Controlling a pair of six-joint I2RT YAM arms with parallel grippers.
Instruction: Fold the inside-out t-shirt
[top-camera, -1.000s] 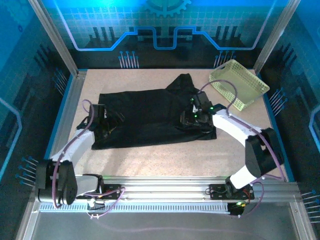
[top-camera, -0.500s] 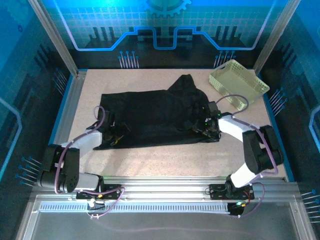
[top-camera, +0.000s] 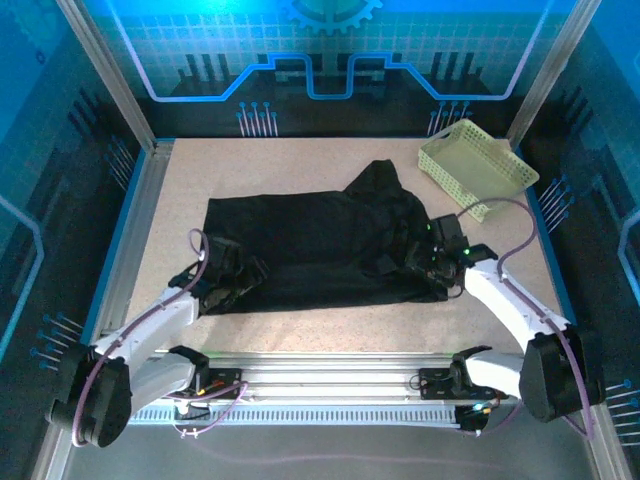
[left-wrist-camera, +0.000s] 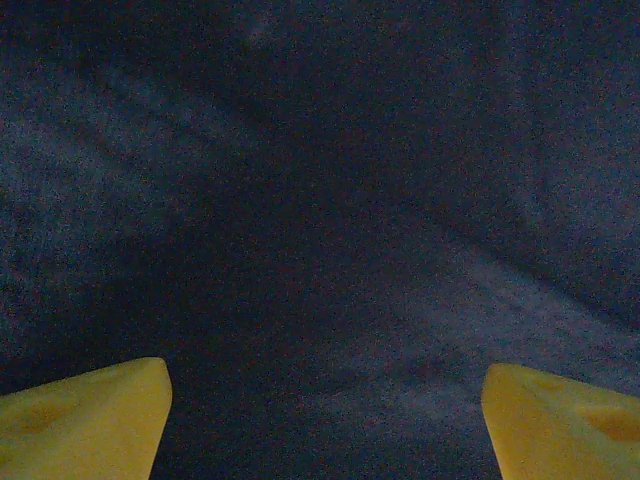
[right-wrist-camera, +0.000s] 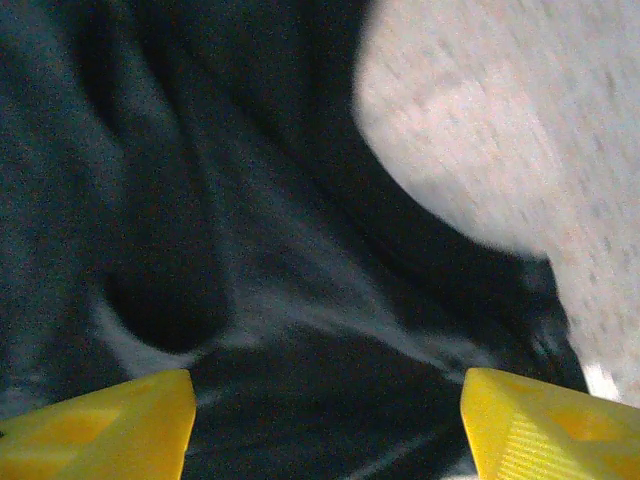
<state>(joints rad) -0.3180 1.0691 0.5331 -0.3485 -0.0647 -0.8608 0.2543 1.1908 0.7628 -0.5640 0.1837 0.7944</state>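
The inside-out t-shirt (top-camera: 320, 240) is a black cloth spread flat across the middle of the table, with one bunched part sticking up toward the back at its right. My left gripper (top-camera: 245, 275) sits low over the shirt's near-left corner. In the left wrist view its yellow fingertips (left-wrist-camera: 85, 420) stand far apart, and the left gripper (left-wrist-camera: 325, 420) is open with only dark t-shirt fabric (left-wrist-camera: 320, 200) beyond. My right gripper (top-camera: 418, 262) is over the near-right corner. The right gripper (right-wrist-camera: 325, 425) is open above wrinkled t-shirt folds (right-wrist-camera: 300, 300).
A pale yellow-green lattice basket (top-camera: 478, 168) stands at the back right, apart from the shirt. Bare speckled table (top-camera: 300, 165) lies behind the shirt, and table (right-wrist-camera: 500, 120) shows beside the right gripper. Metal frame rails border the left side and the near edge.
Both grippers have drawn back toward the near edge, the right one also moving rightward. The shirt has slid a little nearer and to the right and lies flatter. The right jaws have widened.
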